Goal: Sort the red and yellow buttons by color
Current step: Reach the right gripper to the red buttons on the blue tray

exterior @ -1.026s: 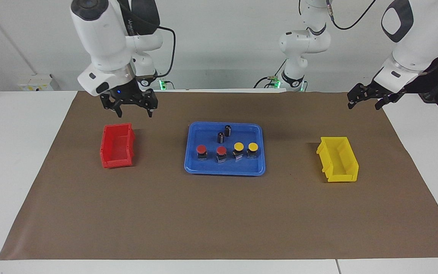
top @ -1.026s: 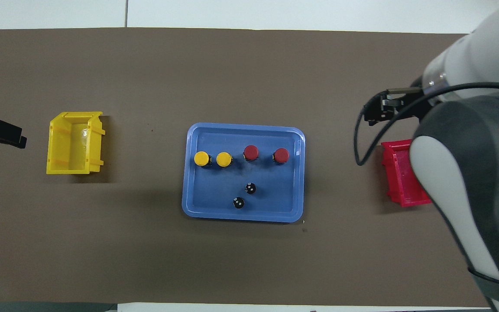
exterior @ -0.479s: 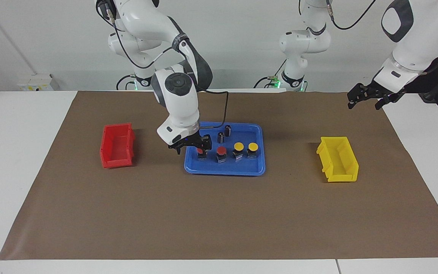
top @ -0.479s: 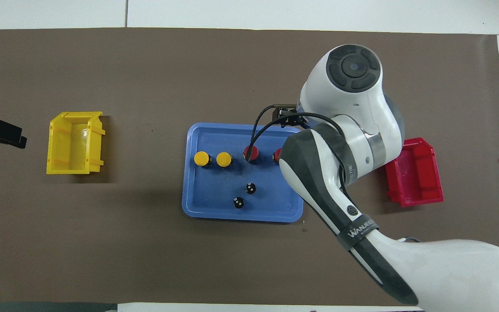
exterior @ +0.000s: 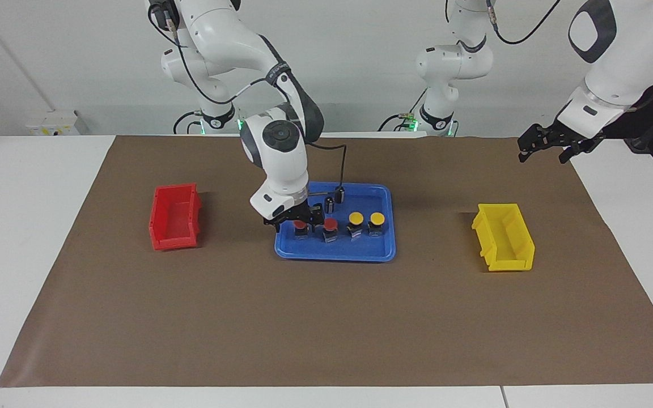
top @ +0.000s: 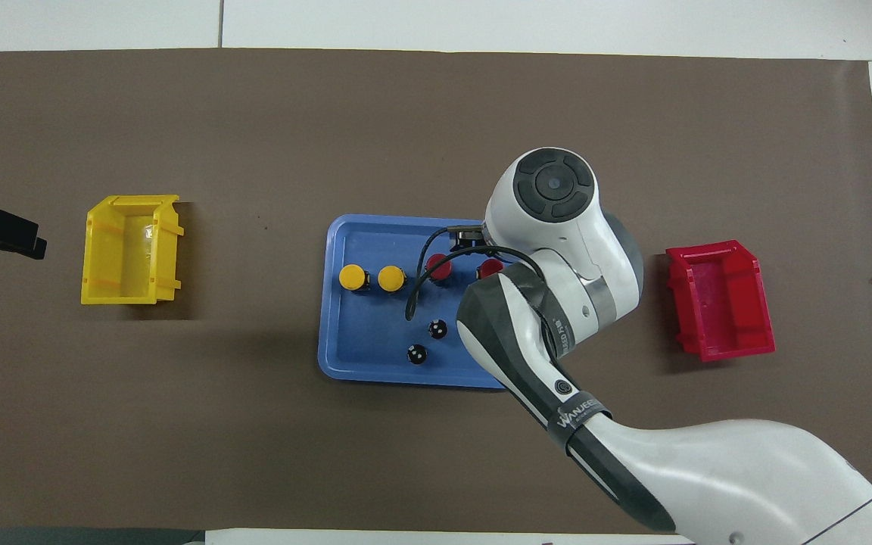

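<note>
Blue tray (exterior: 383, 252), smooth plastic with rounded corners, mid-mat; four buttons in a row inside, round flat caps on blocky dark bodies; two yellow buttons (exterior: 365, 218) toward the left arm's end; inner red button (exterior: 330, 225); end red button (exterior: 300, 225) between the spread fingers of the right gripper (exterior: 296, 224), not clamped; left gripper (exterior: 547, 147) waits open near the mat's edge.
</note>
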`<state>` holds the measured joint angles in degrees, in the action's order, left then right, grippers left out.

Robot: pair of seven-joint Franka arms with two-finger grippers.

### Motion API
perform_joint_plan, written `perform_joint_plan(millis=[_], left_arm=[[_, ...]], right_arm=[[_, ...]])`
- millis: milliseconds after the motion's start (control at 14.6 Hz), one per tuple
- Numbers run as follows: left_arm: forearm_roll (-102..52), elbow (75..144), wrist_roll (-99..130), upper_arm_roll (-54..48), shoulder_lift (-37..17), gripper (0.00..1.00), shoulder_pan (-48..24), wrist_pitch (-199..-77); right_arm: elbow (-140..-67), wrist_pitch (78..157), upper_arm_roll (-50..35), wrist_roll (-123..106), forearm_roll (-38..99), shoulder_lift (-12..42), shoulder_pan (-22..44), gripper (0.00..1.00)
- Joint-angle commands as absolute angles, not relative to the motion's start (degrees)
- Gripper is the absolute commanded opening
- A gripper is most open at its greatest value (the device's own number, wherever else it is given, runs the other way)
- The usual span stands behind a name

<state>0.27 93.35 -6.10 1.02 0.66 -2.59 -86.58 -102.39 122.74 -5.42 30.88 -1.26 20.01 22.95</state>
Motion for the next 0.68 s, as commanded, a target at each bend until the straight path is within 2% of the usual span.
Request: perform_joint_plan(millis=[0,137,410,615], left_arm=[[1.49,93.43,-5.98,0.79,0.88,1.00,-1.15,-85.87],[1.49,93.69,-6.59,0.79,1.23,1.00,0.17,-85.08],[1.58,96.50,-5.72,0.88,2.46,1.00,-0.09,-86.39],[1.41,99.74,3.13,0.18,3.42,1.00,-1.75,-93.66]], right_arm=[[-105.37,124.10,-5.36,30.85,-1.23,18.55,22.94,1.00],[-105.90,124.01,-5.62,30.76,-1.14,18.37,22.94,0.99],[-106.52,124.19,-6.41,30.76,-1.14,18.19,22.94,0.91],[-107.31,124.54,-6.85,30.76,-1.23,18.02,22.94,0.86]])
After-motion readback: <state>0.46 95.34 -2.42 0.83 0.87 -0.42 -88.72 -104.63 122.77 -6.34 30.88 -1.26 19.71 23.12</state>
